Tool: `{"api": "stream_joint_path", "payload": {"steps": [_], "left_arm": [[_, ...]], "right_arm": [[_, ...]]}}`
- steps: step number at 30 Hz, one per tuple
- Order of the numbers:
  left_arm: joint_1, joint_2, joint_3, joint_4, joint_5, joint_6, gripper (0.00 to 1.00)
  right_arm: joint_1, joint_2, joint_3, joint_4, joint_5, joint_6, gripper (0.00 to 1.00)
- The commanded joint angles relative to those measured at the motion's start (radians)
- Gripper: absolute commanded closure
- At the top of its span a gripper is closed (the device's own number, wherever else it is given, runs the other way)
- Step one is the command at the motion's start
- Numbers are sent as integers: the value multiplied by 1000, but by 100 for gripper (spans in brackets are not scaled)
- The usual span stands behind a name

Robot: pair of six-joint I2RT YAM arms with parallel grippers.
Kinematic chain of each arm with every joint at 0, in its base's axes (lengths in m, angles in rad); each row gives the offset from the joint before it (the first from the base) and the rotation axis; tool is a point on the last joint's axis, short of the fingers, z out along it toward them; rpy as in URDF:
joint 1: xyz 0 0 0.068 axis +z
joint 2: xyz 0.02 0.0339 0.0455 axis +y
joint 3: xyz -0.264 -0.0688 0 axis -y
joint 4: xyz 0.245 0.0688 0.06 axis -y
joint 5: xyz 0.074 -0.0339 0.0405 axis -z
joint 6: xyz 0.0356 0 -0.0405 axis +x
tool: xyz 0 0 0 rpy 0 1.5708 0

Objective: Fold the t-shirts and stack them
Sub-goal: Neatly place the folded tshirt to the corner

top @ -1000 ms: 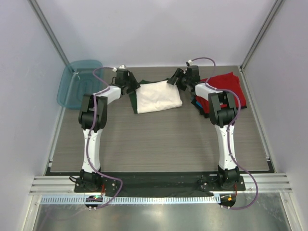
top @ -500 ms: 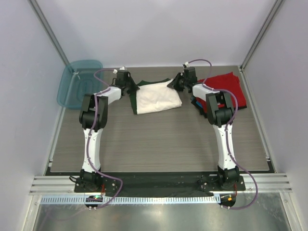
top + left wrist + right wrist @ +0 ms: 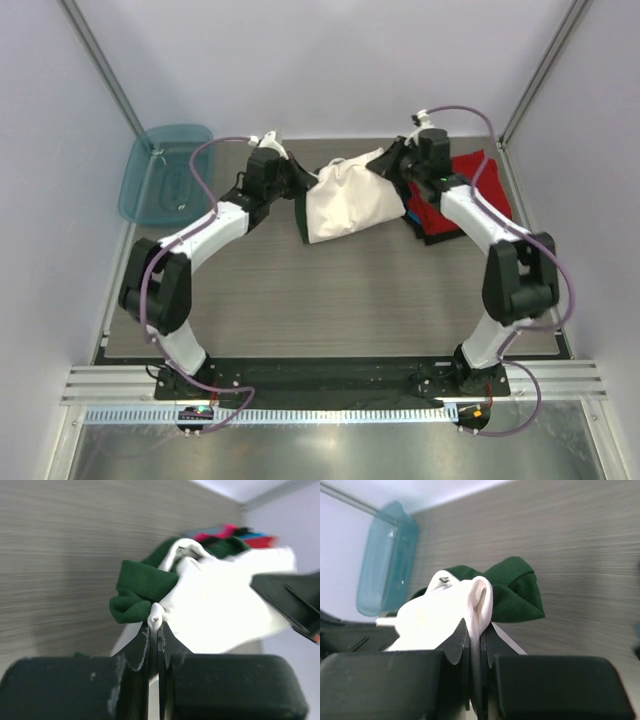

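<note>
- Two pinches: left gripper point(image 3: 155, 624) and right gripper point(image 3: 476, 630) each clamp the white cloth t-shirt with dark green sleeves point(image 3: 352, 200), bunched between them, far mid-table.
- Overhead hides the jaws; wrist views show both nipped on cloth. Folded red t-shirt point(image 3: 470, 185) sits just right.

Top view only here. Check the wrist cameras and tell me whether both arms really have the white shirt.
Observer: Left wrist view: the left fingers are shut on a small fold of the white shirt.
Operator: Now the right side.
Observer: Right wrist view: the right fingers are shut on a white edge too, with cloth sticking up between them.
Operator: Report the sleeve.
Observer: A green sleeve lies bunched just beyond the right pinch; only white cloth shows between those fingers.
</note>
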State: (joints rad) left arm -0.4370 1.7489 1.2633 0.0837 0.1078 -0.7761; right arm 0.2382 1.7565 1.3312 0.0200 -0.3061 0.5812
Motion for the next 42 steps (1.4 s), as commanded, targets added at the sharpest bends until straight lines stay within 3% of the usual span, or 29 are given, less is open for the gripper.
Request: {"api": "stream_joint_path", "payload": {"steps": [1, 5, 8, 13, 17, 22, 26, 30, 42], "left_arm": [[-101, -118, -4, 84, -65, -2, 100], [-292, -221, 2, 85, -170, 17, 100], [-388, -210, 65, 91, -230, 35, 100], [-534, 5, 260, 120, -244, 66, 100], [-572, 187, 454, 182, -240, 72, 100], [-585, 432, 703, 202, -266, 83, 100], [-585, 549, 836, 208, -318, 104, 100], [-571, 644, 976, 165, -324, 103, 100], [-571, 592, 944, 212, -286, 55, 100]], "right_arm": [[-74, -191, -95, 5, -1, 15, 99], [-157, -428, -161, -189, 60, -33, 99], [-224, -554, -126, -320, 176, -98, 99], [-533, -559, -90, -396, 30, -55, 99], [-674, -470, -55, -374, -48, -20, 99], [-711, -344, 23, -330, -11, -7, 99], [-711, -240, 98, -322, 44, 2, 99], [-711, -106, 187, -298, -7, 19, 99], [-708, -2, 290, -281, -1, 34, 99]]}}
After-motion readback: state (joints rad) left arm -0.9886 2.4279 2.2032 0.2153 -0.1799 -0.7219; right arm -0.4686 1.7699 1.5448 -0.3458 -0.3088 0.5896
